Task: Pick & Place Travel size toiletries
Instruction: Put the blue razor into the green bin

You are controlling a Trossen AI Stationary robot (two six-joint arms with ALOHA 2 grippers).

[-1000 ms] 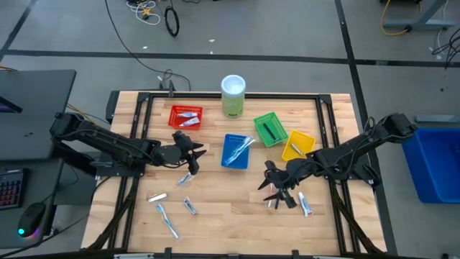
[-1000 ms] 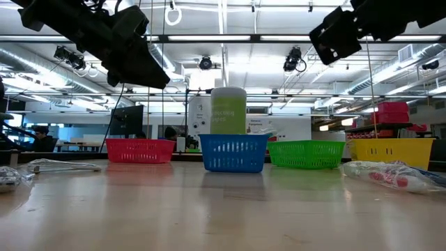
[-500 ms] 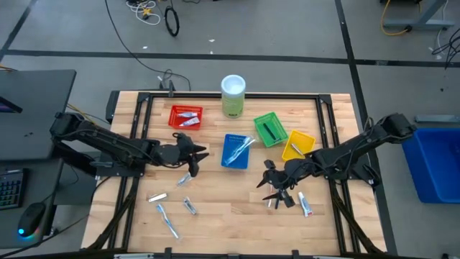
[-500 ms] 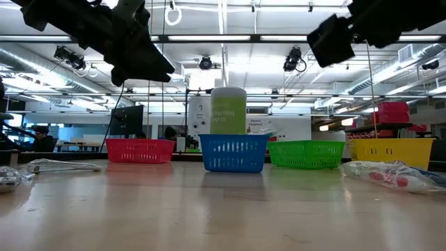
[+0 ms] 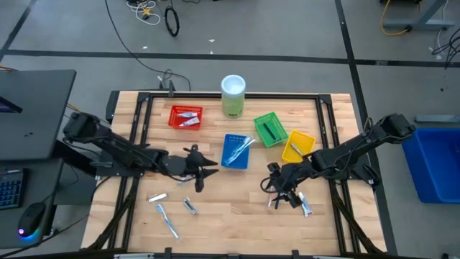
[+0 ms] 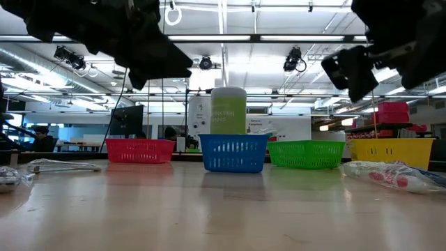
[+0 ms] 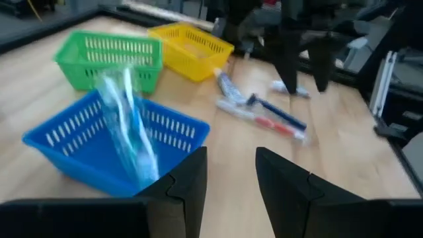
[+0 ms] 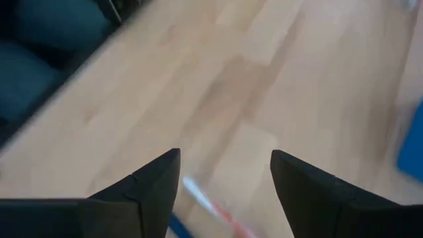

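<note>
Small toiletries lie flat on the wooden table. Near my right gripper (image 5: 279, 193) are a wrapped toothbrush (image 5: 274, 202) and a white mini tube (image 5: 305, 206). The right gripper hangs open just over them; its wrist view shows the toothbrush (image 8: 213, 205) between its fingers, below them. My left gripper (image 5: 203, 173) is open and empty, held in the air left of the blue basket (image 5: 236, 151). Silvery sachets (image 5: 157, 196) and a pale toothbrush (image 5: 167, 221) lie on the table's near left part.
Red (image 5: 185, 116), green (image 5: 270, 129) and yellow (image 5: 297, 145) mesh baskets stand across the table's far half beside the blue one, which has wrapped toothbrushes sticking out (image 7: 129, 132). A tall pale-green canister (image 5: 233, 96) stands at the far edge. Bare wood lies between the arms.
My left gripper has moved toward the table's right and near edges, closing on the blue basket. My right gripper has come down toward the toothbrush and tube and drawn in over them. The toiletries have stayed where they were.
</note>
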